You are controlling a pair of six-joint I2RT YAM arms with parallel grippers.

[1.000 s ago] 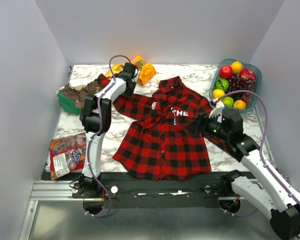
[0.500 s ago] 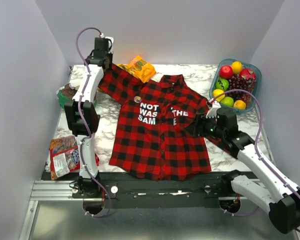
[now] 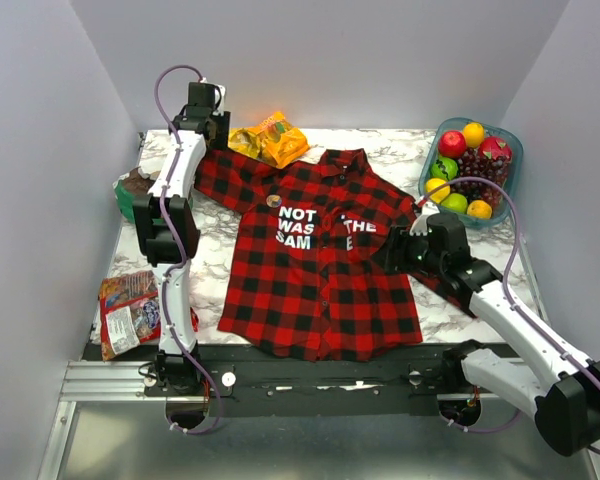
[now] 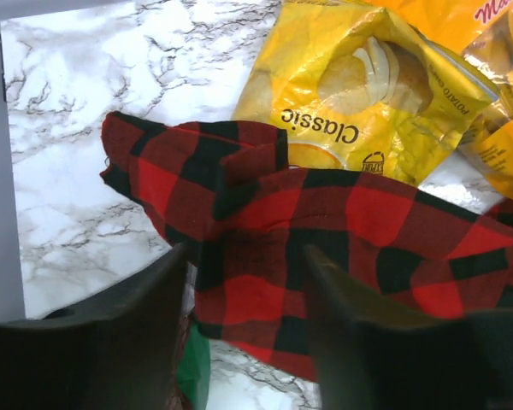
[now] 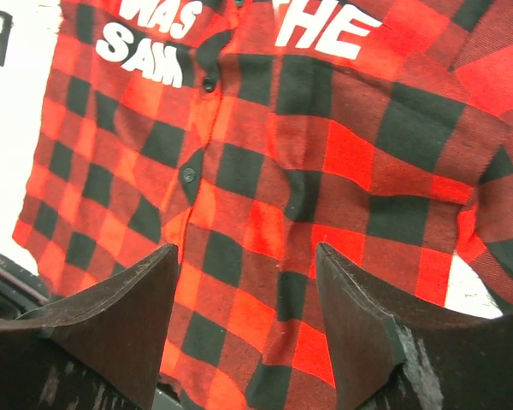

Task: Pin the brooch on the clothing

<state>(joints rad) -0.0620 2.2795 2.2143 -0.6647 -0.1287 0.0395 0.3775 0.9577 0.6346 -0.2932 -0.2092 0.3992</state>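
The clothing, a red and black plaid shirt [image 3: 320, 280], lies spread flat with white letters on its chest. The brooch [image 3: 273, 200], a small greyish disc, sits on the shirt to the upper left of the letters, near the left shoulder. My left gripper [image 3: 205, 135] is at the far left back, over the end of the left sleeve [image 4: 325, 213]. Its fingers stand apart in the left wrist view [image 4: 246, 252], and the sleeve lies under the gap. My right gripper [image 3: 385, 252] hovers open over the shirt's right side [image 5: 265, 171], with nothing between its fingers [image 5: 246, 249].
A yellow-orange chip bag [image 3: 272, 137] lies by the collar, touching the sleeve [image 4: 359, 94]. A fruit bowl [image 3: 516, 150] stands at the back right. A green and brown bag [image 3: 135, 192] lies at the left, a snack packet [image 3: 133, 310] at the front left.
My left gripper carried the sleeve from over the shirt out to the far left back, uncovering the letters, then opened and let it go. The right arm has barely moved.
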